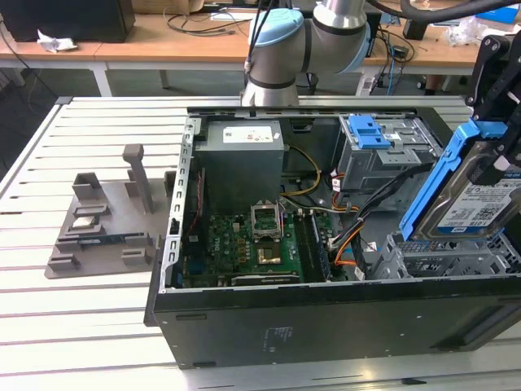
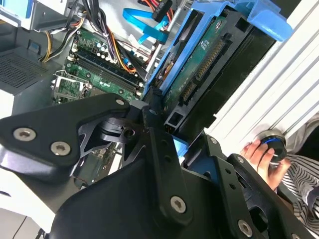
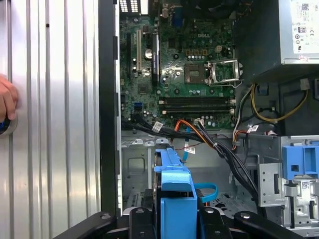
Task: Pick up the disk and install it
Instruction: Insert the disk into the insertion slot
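Note:
The disk, a silver drive with a white-and-blue label in a blue carrier frame, hangs tilted over the right end of the open computer case. My black gripper is shut on its upper end. Below it lies a grey metal drive bay. In the second wrist view the disk shows its green circuit side and connector, with the fingers clamped on the frame. In the first wrist view the blue carrier stands edge-on between the gripper fingers, above the bay floor.
Inside the case are the motherboard, a grey power supply, loose cables and a blue clip on a grey cage. A grey parts fixture sits on the slatted table at the exterior view's left. A person's hand rests beside the case.

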`<state>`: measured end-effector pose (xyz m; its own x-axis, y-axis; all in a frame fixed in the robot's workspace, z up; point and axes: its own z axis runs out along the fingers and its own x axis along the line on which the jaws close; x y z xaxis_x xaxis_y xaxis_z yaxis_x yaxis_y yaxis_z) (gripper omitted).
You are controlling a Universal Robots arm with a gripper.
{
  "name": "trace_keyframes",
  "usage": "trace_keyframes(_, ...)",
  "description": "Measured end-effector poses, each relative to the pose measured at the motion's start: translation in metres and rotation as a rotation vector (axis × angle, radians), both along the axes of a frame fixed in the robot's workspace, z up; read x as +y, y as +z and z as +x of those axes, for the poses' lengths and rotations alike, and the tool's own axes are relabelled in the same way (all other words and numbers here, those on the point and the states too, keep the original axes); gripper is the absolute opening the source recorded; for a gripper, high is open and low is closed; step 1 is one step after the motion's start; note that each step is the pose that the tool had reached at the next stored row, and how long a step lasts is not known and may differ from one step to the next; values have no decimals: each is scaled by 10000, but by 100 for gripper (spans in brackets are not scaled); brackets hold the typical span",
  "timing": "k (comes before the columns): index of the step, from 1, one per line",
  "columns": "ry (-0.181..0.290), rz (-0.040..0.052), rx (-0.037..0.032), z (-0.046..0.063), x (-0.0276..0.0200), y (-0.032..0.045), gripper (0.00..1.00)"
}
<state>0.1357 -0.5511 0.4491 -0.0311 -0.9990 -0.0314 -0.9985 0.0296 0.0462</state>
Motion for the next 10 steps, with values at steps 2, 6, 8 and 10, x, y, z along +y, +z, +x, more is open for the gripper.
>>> trace_keyframes(2,1,2,0,0,4,-21,36)
trace_keyframes(6,1,1,1,-16,4,-81,36)
trace_keyframes(8,2,2,0,-22,4,-94,36)
trace_keyframes(10,2,-1,1,-23,5,-116,36)
